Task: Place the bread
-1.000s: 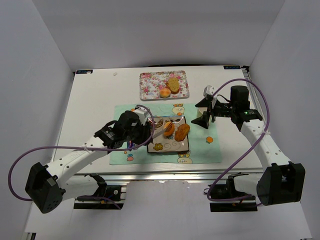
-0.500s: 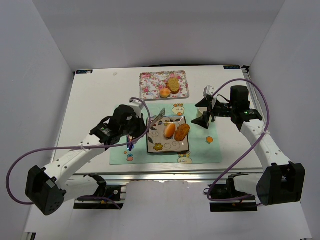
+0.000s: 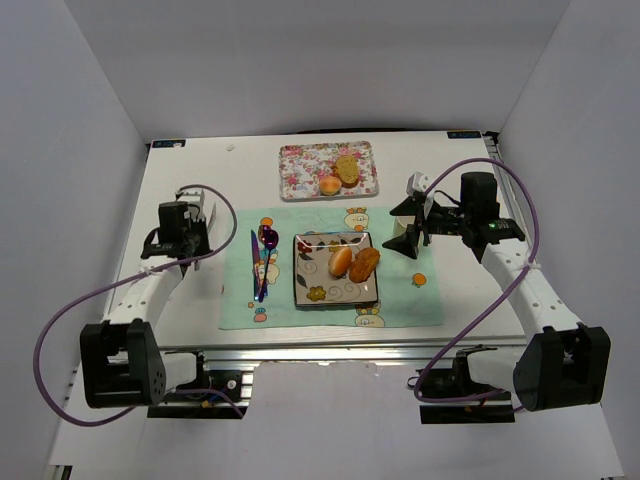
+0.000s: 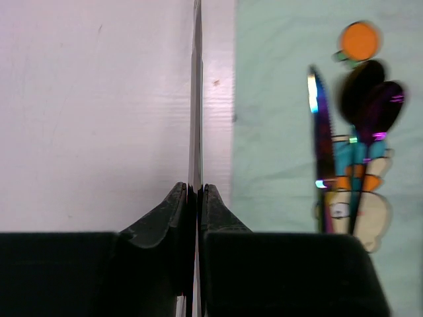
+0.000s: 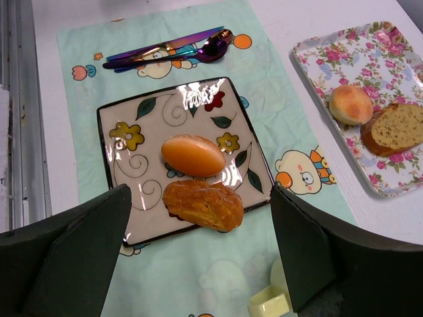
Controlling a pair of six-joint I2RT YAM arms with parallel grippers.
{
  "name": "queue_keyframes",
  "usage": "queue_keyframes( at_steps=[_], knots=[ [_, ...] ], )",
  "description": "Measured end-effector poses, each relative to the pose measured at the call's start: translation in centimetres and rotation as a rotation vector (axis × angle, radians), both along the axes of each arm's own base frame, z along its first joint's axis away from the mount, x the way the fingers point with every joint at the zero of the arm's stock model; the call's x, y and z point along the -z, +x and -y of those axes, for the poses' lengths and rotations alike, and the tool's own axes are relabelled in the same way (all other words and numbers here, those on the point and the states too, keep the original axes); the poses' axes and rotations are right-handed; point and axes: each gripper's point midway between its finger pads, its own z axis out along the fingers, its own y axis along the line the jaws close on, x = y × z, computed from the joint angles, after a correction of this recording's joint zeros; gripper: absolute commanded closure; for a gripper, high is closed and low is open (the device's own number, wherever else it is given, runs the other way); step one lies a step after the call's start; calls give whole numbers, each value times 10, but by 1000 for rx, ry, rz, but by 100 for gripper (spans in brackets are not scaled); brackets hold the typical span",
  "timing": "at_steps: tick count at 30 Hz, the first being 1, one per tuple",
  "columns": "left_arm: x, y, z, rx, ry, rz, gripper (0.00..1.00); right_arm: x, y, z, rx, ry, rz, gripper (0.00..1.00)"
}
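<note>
A smooth orange bun [image 3: 340,261] and a brown crusty bread [image 3: 364,264] lie side by side on the square patterned plate [image 3: 312,290]; both also show in the right wrist view, the bun [image 5: 193,155] and the crusty bread [image 5: 203,204]. My left gripper [image 3: 198,218] is over bare table left of the mat. In the left wrist view it [image 4: 195,191] is shut on a thin metal utensil [image 4: 196,99] seen edge-on. My right gripper [image 3: 408,236] is open and empty, hovering right of the plate [image 5: 119,198].
A floral tray [image 3: 300,165] at the back holds a small round bun [image 3: 327,185] and a bread slice [image 3: 347,168]. An iridescent knife [image 3: 253,262] and spoon [image 3: 266,255] lie on the pale green mat [image 3: 405,300] left of the plate.
My left arm has swung from the plate to the table's left side, carrying the metal utensil. Both breads stay on the plate. The right arm has not moved.
</note>
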Motion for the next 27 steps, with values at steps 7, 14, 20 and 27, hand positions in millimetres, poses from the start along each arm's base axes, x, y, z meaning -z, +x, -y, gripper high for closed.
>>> queue_keyframes(
  at_steps=[7, 14, 20, 27],
  knots=[
    [47, 7, -36, -21, 26, -21, 86, -2, -1, 1, -3, -4, 19, 11],
    [80, -11, -39, -33, 2, -69, 45, -3, 4, 3, 38, -6, 2, 11],
    [83, -20, -43, -65, -15, -79, 2, -2, 19, 9, 170, -3, -77, 11],
    [41, -9, -44, -133, -70, 38, 2, -7, 59, 27, 469, 7, -238, 11]
  ],
)
